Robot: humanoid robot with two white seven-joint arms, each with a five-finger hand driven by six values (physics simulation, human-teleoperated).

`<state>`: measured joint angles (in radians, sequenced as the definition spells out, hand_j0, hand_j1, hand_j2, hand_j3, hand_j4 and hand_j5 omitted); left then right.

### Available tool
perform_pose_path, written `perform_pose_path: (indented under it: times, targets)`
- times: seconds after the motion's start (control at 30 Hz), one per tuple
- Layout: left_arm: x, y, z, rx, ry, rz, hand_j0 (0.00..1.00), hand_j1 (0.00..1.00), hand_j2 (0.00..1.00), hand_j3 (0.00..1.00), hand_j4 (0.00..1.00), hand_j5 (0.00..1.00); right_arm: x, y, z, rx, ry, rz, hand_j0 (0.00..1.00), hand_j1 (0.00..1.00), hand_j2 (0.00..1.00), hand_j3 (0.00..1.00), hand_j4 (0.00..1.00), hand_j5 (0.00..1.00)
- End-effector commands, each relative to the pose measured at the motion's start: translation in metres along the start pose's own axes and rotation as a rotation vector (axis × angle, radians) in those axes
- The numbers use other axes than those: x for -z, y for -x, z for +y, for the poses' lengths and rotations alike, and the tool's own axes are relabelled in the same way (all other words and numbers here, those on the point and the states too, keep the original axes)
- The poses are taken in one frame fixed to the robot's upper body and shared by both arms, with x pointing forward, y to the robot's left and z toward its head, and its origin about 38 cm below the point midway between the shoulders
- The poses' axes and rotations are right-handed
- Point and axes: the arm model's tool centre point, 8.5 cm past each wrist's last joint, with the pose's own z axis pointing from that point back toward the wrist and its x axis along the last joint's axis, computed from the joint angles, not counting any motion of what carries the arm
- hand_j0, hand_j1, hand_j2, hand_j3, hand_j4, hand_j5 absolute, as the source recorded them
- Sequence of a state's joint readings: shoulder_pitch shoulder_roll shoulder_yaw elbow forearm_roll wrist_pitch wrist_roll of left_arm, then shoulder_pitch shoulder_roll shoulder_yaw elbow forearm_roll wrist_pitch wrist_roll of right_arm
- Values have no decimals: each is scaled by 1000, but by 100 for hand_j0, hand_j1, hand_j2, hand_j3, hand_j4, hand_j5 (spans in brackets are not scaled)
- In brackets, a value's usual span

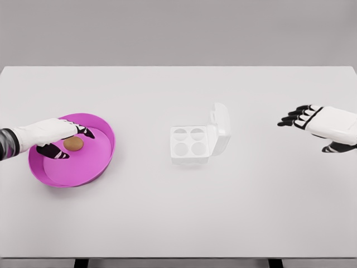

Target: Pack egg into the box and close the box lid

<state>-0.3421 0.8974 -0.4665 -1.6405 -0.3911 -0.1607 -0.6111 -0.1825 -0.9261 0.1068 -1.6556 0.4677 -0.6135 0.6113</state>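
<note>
Egg [73, 144] in pink bowl [100, 162] under left hand [58, 137], open box [195, 142] nearby

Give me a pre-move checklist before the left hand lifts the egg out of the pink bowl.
1. Egg sits in the pink bowl: ok.
2. Left hand over the egg, fingers on either side: ok.
3. Fingers closed firmly on the egg: cannot tell.
4. Egg box lid open, four cups empty: ok.
5. Table path from bowl to box clear: ok.
6. Right hand open, away from the box: ok.
</note>
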Motion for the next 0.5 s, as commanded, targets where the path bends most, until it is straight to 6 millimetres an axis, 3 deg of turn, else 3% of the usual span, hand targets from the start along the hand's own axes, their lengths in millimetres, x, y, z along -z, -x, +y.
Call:
perform_pose_path:
  times: [0.0, 0.13, 0.47]
  targets:
    - [0, 2, -1, -7, 3, 5, 79, 79, 79, 79, 79, 79, 7, -2, 7, -6, -21, 4, 100, 100, 100, 100, 100, 100]
    - [2, 6, -4, -20, 7, 12, 79, 79, 79, 79, 79, 79, 13, 8, 11, 16, -37, 15, 100, 100, 100, 100, 100, 100]
    - [4, 4, -4, -22, 3, 7, 73, 73, 73, 73, 73, 73, 20, 1, 14, 6, -53, -11, 100, 100, 100, 100, 100, 100]
